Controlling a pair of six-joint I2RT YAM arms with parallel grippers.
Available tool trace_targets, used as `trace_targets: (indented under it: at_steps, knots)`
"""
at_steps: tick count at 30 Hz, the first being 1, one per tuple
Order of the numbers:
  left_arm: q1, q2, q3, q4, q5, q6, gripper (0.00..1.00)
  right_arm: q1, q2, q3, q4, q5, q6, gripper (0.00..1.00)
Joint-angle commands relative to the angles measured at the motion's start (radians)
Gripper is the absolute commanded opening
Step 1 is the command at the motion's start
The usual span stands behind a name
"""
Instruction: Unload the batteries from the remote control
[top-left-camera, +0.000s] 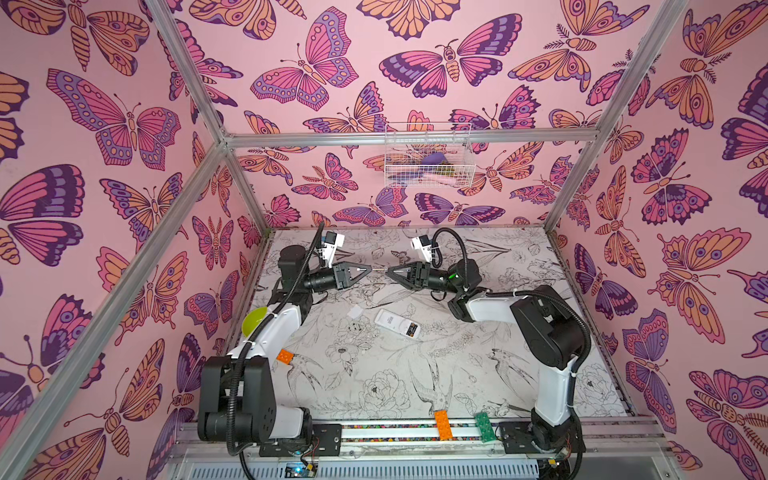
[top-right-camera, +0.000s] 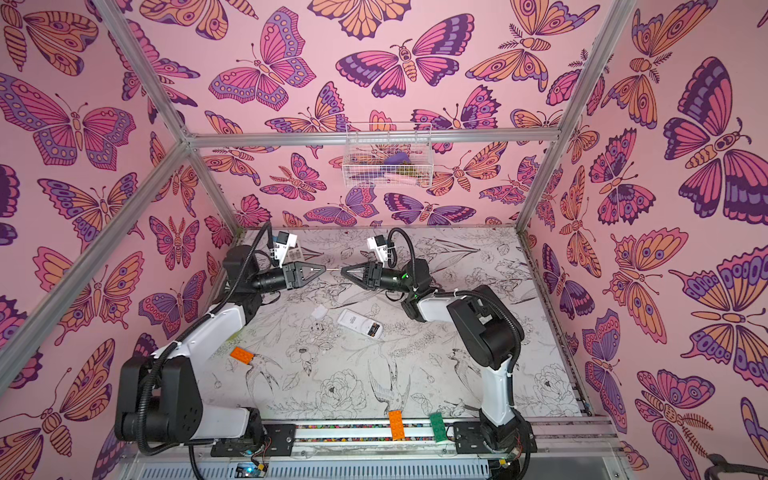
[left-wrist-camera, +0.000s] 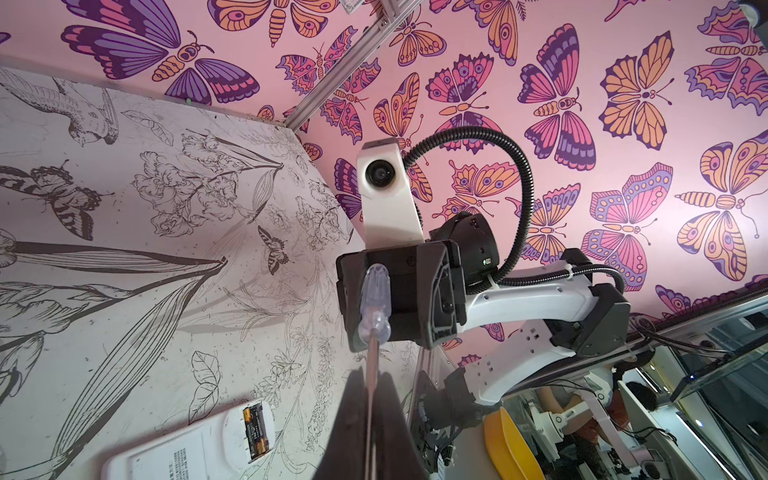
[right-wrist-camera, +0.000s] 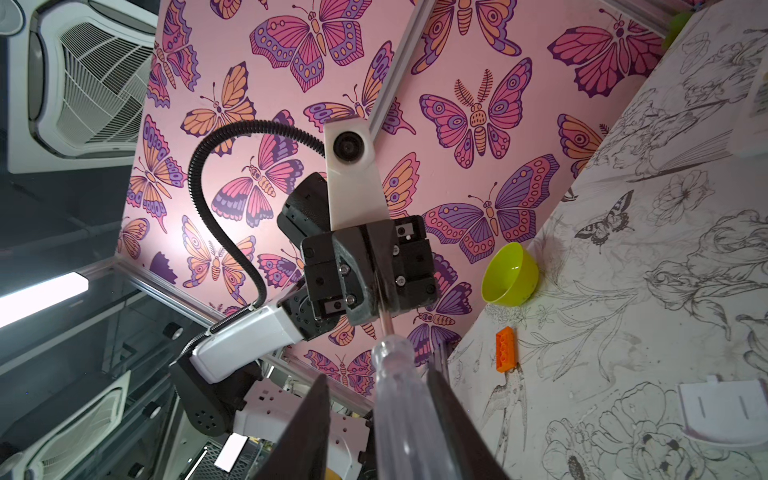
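The left claw (top-left-camera: 366, 270) is clenched on the thin metal shaft of a screwdriver (left-wrist-camera: 374, 299), held level above the desk (top-left-camera: 478, 374). The right claw (top-left-camera: 388, 272) faces it tip to tip, its fingers (right-wrist-camera: 457, 424) on either side of the clear handle; I cannot tell whether they press it. The batteries (left-wrist-camera: 256, 432) sit in the open compartment of the white remote control (top-left-camera: 395, 323), which lies on the desk below both claws, toward the arm bases. Its cover (top-left-camera: 355, 311) lies just beside it, on the left claw's side.
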Motion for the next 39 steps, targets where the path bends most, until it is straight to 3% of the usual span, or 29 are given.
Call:
trace_targets:
  at_steps: [1,4,10,23,27,39]
  knots:
    - [-0.001,-0.002,-0.021,0.017,-0.007,0.026,0.0,0.016,0.007,0.033,0.08,-0.027,0.009,0.26]
    - [-0.001,0.003,-0.022,0.017,-0.005,0.026,0.0,0.015,0.009,0.029,0.08,-0.03,0.005,0.23]
    - [-0.002,0.003,-0.022,0.017,0.001,0.012,0.0,0.012,0.013,0.025,0.08,-0.017,-0.006,0.39]
    - [-0.007,0.017,-0.02,0.017,0.017,0.021,0.0,-0.008,0.041,0.047,0.08,0.001,0.0,0.39]
    - [-0.002,0.024,-0.012,0.017,0.013,0.011,0.0,-0.012,0.035,0.043,0.081,-0.003,0.0,0.35]
    - [0.004,0.023,-0.022,0.015,0.005,0.035,0.0,-0.024,0.019,-0.011,0.08,-0.02,-0.015,0.04]
